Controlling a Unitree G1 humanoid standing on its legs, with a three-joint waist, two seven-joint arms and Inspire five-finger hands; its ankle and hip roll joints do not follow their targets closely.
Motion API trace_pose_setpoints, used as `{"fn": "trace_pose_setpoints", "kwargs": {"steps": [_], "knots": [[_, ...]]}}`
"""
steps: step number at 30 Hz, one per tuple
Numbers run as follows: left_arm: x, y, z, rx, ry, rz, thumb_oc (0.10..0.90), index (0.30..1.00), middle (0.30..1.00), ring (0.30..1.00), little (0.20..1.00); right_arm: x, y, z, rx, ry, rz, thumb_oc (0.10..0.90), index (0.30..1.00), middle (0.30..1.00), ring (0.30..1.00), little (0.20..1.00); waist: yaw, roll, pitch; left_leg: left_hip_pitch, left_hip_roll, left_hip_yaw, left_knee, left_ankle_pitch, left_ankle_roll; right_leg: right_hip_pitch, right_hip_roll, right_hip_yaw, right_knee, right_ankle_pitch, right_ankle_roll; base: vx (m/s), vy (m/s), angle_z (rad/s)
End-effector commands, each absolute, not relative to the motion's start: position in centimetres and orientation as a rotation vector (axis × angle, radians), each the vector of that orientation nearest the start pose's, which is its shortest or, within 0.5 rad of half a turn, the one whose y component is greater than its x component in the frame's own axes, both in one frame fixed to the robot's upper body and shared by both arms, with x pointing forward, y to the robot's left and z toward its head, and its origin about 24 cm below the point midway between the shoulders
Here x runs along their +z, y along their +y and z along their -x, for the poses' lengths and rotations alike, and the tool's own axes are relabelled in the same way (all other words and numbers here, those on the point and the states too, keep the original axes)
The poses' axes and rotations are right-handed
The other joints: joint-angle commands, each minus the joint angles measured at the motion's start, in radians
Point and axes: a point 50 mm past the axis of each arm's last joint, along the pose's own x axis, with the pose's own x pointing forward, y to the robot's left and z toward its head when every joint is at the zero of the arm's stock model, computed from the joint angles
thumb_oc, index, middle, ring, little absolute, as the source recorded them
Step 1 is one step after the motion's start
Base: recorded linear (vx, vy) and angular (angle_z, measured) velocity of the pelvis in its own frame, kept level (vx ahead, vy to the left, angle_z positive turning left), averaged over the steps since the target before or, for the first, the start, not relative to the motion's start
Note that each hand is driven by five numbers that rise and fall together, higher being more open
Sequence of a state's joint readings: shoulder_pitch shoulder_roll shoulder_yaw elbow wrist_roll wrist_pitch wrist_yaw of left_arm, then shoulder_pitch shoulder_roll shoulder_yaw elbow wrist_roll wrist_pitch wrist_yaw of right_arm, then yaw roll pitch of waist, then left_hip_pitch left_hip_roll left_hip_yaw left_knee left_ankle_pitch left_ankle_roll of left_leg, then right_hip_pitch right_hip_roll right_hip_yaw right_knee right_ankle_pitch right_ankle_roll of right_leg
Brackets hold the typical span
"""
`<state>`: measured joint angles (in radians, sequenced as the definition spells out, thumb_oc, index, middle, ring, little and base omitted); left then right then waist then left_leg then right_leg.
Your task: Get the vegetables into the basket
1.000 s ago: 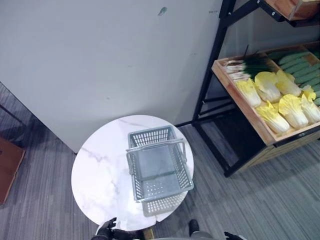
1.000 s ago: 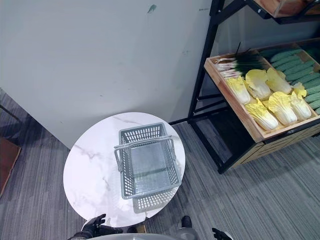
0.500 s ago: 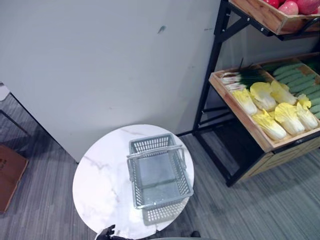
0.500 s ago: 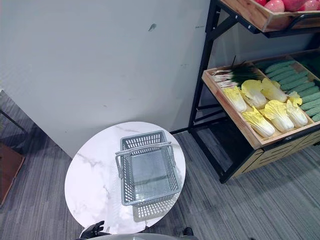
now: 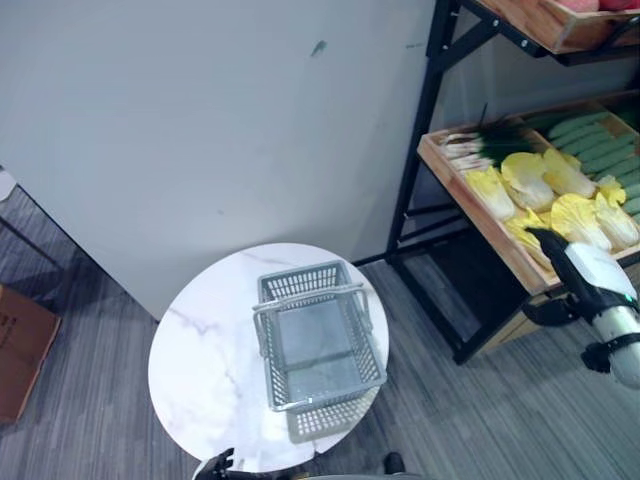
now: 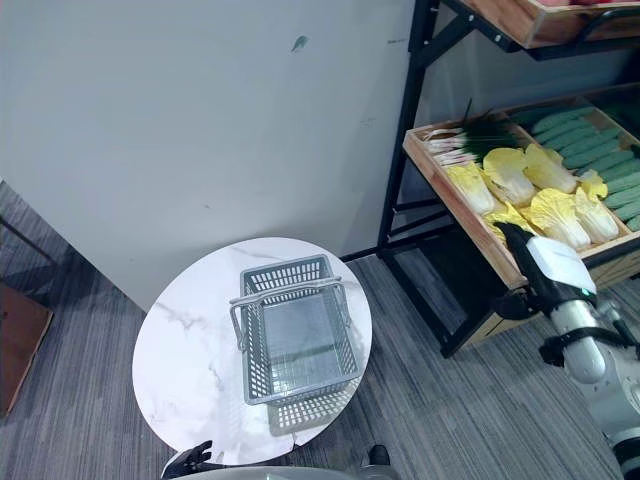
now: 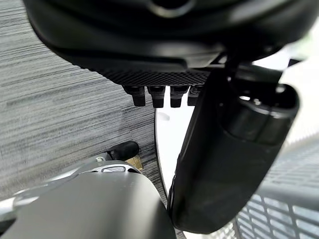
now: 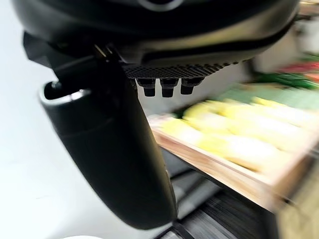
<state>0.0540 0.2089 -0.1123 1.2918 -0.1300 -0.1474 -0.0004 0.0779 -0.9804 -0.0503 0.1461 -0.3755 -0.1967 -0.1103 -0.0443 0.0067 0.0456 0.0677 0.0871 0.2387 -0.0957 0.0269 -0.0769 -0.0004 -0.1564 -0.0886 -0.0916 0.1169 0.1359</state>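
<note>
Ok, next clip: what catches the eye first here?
The grey basket stands with nothing in it on the round marble table. To the right a wooden crate on the black rack holds yellow cabbages, scallions and cucumbers. The right hand, open, reaches toward the crate's front edge; the left hand hangs low by the table's near rim.

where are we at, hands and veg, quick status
Right hand open, raised by the cabbages in the crate. Left hand low, open. Basket empty.
</note>
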Motion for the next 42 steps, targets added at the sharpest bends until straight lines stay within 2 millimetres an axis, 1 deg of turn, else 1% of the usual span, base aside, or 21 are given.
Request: {"fn": "trace_pose_setpoints", "kwargs": {"steps": [1, 2, 5, 9, 10, 11, 12, 13, 14, 16, 17, 19, 21, 24, 25, 29, 30, 33, 40, 41, 42], "knots": [[-16.1, 24.7, -7.1, 0.120, 1.207, -0.235, 0.900, 1.000, 1.000, 1.000, 1.000, 16.8, -30.1, -26.1, -0.017, -0.307, 1.394, 0.900, 1.000, 1.000, 1.000, 1.000, 0.027, -0.067, 0.025, 0.032, -0.012, -0.022, 0.008, -0.006, -0.018, 0.013, -0.048, -0.014, 0.012, 0.062, 0.057, 0.01, -0.006, 0.05], [-16.2, 24.7, -7.0, 0.112, 1.210, -0.242, 0.900, 1.000, 1.000, 1.000, 1.000, 16.9, -28.4, -26.7, 0.049, -0.351, 1.368, 0.900, 1.000, 1.000, 1.000, 1.000, 0.040, -0.069, 0.026, 0.029, -0.012, -0.024, 0.008, -0.005, -0.018, 0.016, -0.048, -0.020, 0.011, 0.060, 0.056, 0.01, -0.003, 0.08], [-16.1, 24.6, -7.3, 0.103, 1.203, -0.249, 0.900, 1.000, 1.000, 1.000, 1.000, 17.1, -25.5, -28.0, 0.164, -0.416, 1.355, 0.900, 1.000, 1.000, 1.000, 1.000, 0.058, -0.070, 0.034, 0.022, -0.011, -0.029, 0.008, -0.002, -0.020, 0.017, -0.050, -0.029, 0.010, 0.057, 0.056, 0.00, -0.004, 0.05], [-16.1, 24.6, -7.5, 0.105, 1.194, -0.248, 0.900, 1.000, 1.000, 1.000, 1.000, 17.7, -24.0, -28.9, 0.220, -0.460, 1.397, 0.900, 1.000, 1.000, 1.000, 1.000, 0.063, -0.069, 0.045, 0.015, -0.010, -0.034, 0.008, 0.000, -0.022, 0.013, -0.051, -0.033, 0.010, 0.056, 0.054, -0.01, -0.005, 0.08], [-16.1, 24.6, -7.5, 0.107, 1.195, -0.250, 0.900, 1.000, 1.000, 1.000, 1.000, 17.6, -22.8, -29.5, 0.262, -0.479, 1.380, 0.900, 1.000, 1.000, 1.000, 1.000, 0.071, -0.069, 0.052, 0.010, -0.009, -0.036, 0.008, 0.003, -0.023, 0.010, -0.051, -0.035, 0.010, 0.055, 0.053, -0.02, -0.006, 0.14], [-16.1, 24.6, -7.5, 0.107, 1.195, -0.254, 0.900, 1.000, 1.000, 1.000, 1.000, 17.5, -22.1, -29.8, 0.283, -0.488, 1.367, 0.900, 1.000, 1.000, 1.000, 1.000, 0.075, -0.069, 0.055, 0.008, -0.008, -0.038, 0.008, 0.004, -0.023, 0.009, -0.051, -0.036, 0.010, 0.055, 0.052, -0.01, -0.008, 0.12], [-16.1, 24.6, -7.5, 0.107, 1.195, -0.259, 0.900, 1.000, 1.000, 1.000, 1.000, 17.3, -21.5, -30.2, 0.308, -0.487, 1.362, 0.900, 1.000, 1.000, 1.000, 1.000, 0.081, -0.069, 0.059, 0.005, -0.007, -0.040, 0.008, 0.006, -0.023, 0.007, -0.051, -0.037, 0.010, 0.055, 0.051, -0.01, -0.006, 0.05], [-16.1, 24.6, -7.5, 0.109, 1.195, -0.257, 0.900, 1.000, 1.000, 1.000, 1.000, 17.4, -21.4, -30.3, 0.310, -0.490, 1.362, 0.900, 1.000, 1.000, 1.000, 1.000, 0.078, -0.068, 0.059, 0.005, -0.007, -0.040, 0.008, 0.006, -0.023, 0.007, -0.051, -0.037, 0.010, 0.055, 0.051, -0.01, -0.014, 0.06], [-16.0, 24.7, -7.6, 0.114, 1.195, -0.264, 0.900, 1.000, 1.000, 1.000, 1.000, 17.3, -20.1, -31.2, 0.360, -0.488, 1.367, 0.900, 1.000, 1.000, 1.000, 1.000, 0.089, -0.069, 0.068, -0.003, -0.005, -0.045, 0.008, 0.010, -0.025, 0.003, -0.049, -0.042, 0.010, 0.053, 0.049, -0.01, -0.011, 0.07], [-16.1, 24.7, -7.6, 0.116, 1.195, -0.262, 0.900, 1.000, 1.000, 1.000, 1.000, 17.3, -20.1, -31.2, 0.362, -0.490, 1.367, 0.900, 1.000, 1.000, 1.000, 1.000, 0.087, -0.068, 0.068, -0.004, -0.005, -0.045, 0.008, 0.010, -0.025, 0.003, -0.049, -0.043, 0.010, 0.053, 0.049, -0.01, -0.008, 0.04], [-16.0, 24.8, -7.6, 0.123, 1.193, -0.268, 0.900, 1.000, 1.000, 1.000, 1.000, 16.9, -19.3, -31.9, 0.374, -0.477, 1.341, 0.900, 1.000, 1.000, 1.000, 1.000, 0.096, -0.068, 0.075, -0.009, -0.003, -0.049, 0.008, 0.013, -0.026, 0.002, -0.047, -0.047, 0.011, 0.052, 0.046, 0.00, -0.006, 0.07], [-16.0, 24.8, -7.7, 0.125, 1.189, -0.270, 0.900, 1.000, 1.000, 1.000, 1.000, 16.8, -18.9, -32.3, 0.385, -0.476, 1.341, 0.900, 1.000, 1.000, 1.000, 1.000, 0.102, -0.069, 0.080, -0.013, -0.001, -0.051, 0.008, 0.016, -0.027, 0.000, -0.047, -0.049, 0.011, 0.051, 0.045, -0.02, -0.017, 0.07], [-15.9, 24.7, -8.1, 0.126, 1.174, -0.267, 0.900, 1.000, 1.000, 1.000, 1.000, 16.2, -17.9, -33.5, 0.389, -0.452, 1.324, 0.900, 1.000, 1.000, 1.000, 1.000, 0.113, -0.067, 0.095, -0.028, 0.002, -0.060, 0.008, 0.023, -0.029, -0.008, -0.045, -0.052, 0.012, 0.052, 0.043, -0.04, -0.018, 0.06], [-15.9, 24.6, -8.5, 0.128, 1.162, -0.264, 0.900, 1.000, 1.000, 1.000, 1.000, 16.2, -17.6, -34.2, 0.378, -0.441, 1.331, 0.900, 1.000, 1.000, 1.000, 1.000, 0.119, -0.064, 0.108, -0.039, 0.005, -0.065, 0.008, 0.030, -0.030, -0.018, -0.043, -0.056, 0.014, 0.053, 0.040, -0.04, -0.014, 0.10], [-15.8, 24.5, -8.9, 0.130, 1.148, -0.262, 0.900, 1.000, 1.000, 1.000, 1.000, 15.7, -17.3, -35.0, 0.375, -0.410, 1.350, 0.900, 1.000, 1.000, 1.000, 1.000, 0.129, -0.064, 0.119, -0.051, 0.007, -0.072, 0.008, 0.035, -0.031, -0.027, -0.041, -0.059, 0.015, 0.054, 0.038, -0.07, -0.026, 0.12], [-15.7, 24.3, -9.6, 0.130, 1.126, -0.255, 0.900, 1.000, 1.000, 1.000, 1.000, 15.2, -16.7, -36.2, 0.362, -0.373, 1.362, 0.900, 1.000, 1.000, 1.000, 1.000, 0.140, -0.062, 0.137, -0.074, 0.008, -0.085, 0.008, 0.044, -0.033, -0.043, -0.038, -0.065, 0.016, 0.057, 0.035, -0.04, -0.016, 0.13], [-15.7, 24.3, -9.6, 0.131, 1.126, -0.254, 0.900, 1.000, 1.000, 1.000, 1.000, 15.2, -16.7, -36.2, 0.362, -0.374, 1.362, 0.900, 1.000, 1.000, 1.000, 1.000, 0.139, -0.062, 0.136, -0.075, 0.008, -0.085, 0.008, 0.044, -0.033, -0.043, -0.038, -0.065, 0.016, 0.057, 0.035, -0.03, -0.016, 0.08], [-15.5, 24.4, -10.2, 0.140, 1.105, -0.257, 0.900, 1.000, 1.000, 1.000, 1.000, 14.6, -17.4, -37.4, 0.319, -0.301, 1.391, 0.900, 1.000, 1.000, 1.000, 1.000, 0.154, -0.057, 0.149, -0.095, 0.009, -0.099, 0.008, 0.053, -0.034, -0.055, -0.037, -0.073, 0.018, 0.056, 0.032, -0.03, -0.011, 0.06], [-15.4, 24.4, -10.5, 0.150, 1.093, -0.257, 0.900, 1.000, 1.000, 1.000, 1.000, 14.2, -18.1, -38.4, 0.261, -0.231, 1.386, 0.900, 1.000, 1.000, 1.000, 1.000, 0.166, -0.050, 0.159, -0.113, 0.008, -0.110, 0.008, 0.060, -0.036, -0.064, -0.039, -0.083, 0.017, 0.058, 0.030, -0.01, 0.000, 0.07], [-15.4, 24.3, -10.5, 0.143, 1.093, -0.262, 0.900, 1.000, 1.000, 1.000, 1.000, 13.9, -18.1, -38.4, 0.262, -0.216, 1.382, 0.851, 0.931, 0.931, 0.931, 0.931, 0.169, -0.049, 0.159, -0.115, 0.008, -0.112, 0.008, 0.060, -0.036, -0.065, -0.040, -0.085, 0.017, 0.059, 0.029, 0.00, 0.000, 0.00], [-15.4, 24.3, -10.5, 0.143, 1.093, -0.262, 0.900, 1.000, 1.000, 1.000, 1.000, 13.9, -18.1, -38.4, 0.262, -0.216, 1.382, 0.627, 0.618, 0.618, 0.618, 0.618, 0.168, -0.049, 0.159, -0.115, 0.008, -0.112, 0.008, 0.060, -0.036, -0.065, -0.040, -0.085, 0.017, 0.059, 0.029, 0.00, 0.000, 0.00]]}}
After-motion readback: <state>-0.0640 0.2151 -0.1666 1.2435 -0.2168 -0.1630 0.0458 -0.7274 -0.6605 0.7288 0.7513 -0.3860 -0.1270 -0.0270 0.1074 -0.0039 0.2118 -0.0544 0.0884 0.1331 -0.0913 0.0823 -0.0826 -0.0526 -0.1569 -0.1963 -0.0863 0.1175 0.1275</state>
